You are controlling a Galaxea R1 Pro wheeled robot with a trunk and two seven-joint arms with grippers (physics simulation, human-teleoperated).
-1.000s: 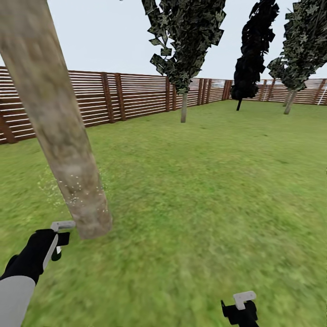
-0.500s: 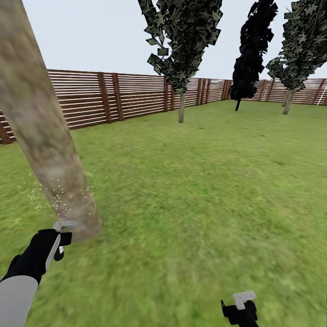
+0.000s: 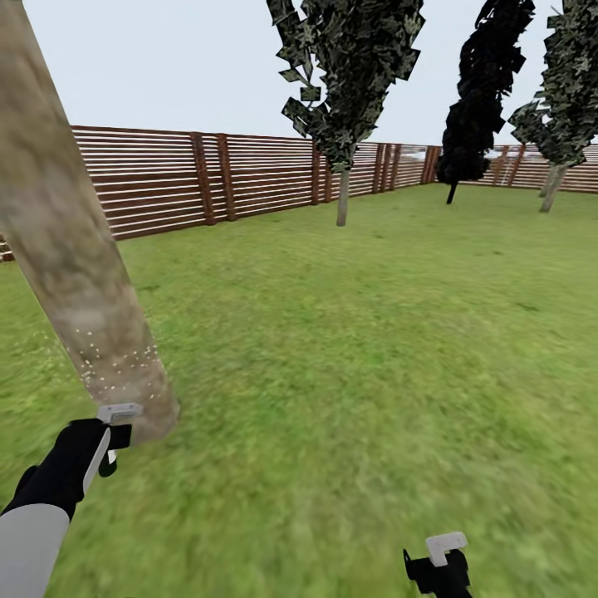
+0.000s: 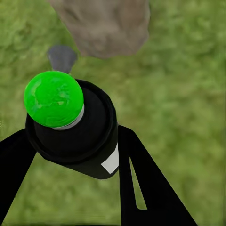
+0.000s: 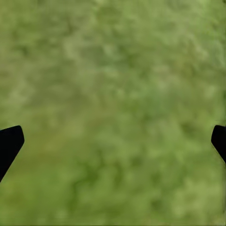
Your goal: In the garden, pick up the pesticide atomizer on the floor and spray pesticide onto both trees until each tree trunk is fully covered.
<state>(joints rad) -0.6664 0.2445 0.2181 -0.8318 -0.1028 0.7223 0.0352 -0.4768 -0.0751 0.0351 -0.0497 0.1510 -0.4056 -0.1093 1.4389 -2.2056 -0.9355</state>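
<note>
My left gripper (image 3: 112, 433) is low at the left, close to the foot of the near tree trunk (image 3: 75, 266), a thick pale grey-brown column leaning up and out of the picture. White specks dot the lower trunk. In the left wrist view my left gripper (image 4: 75, 146) is shut on the pesticide atomizer (image 4: 92, 141), a dark cylinder whose round top shows bright green here; the trunk base (image 4: 106, 26) lies just past it. A second tree (image 3: 342, 195) stands far off by the fence. My right gripper (image 3: 440, 565) hangs open over the grass (image 5: 113, 141).
The green lawn (image 3: 357, 349) stretches ahead to a brown slat fence (image 3: 183, 178). A black-green cypress-like tree (image 3: 482, 100) and another leafy tree (image 3: 565, 91) stand at the far right.
The whole view has swung a little to the left, so the far trees sit further right in the picture. Both arms keep their places in it. White specks still show on the near trunk.
</note>
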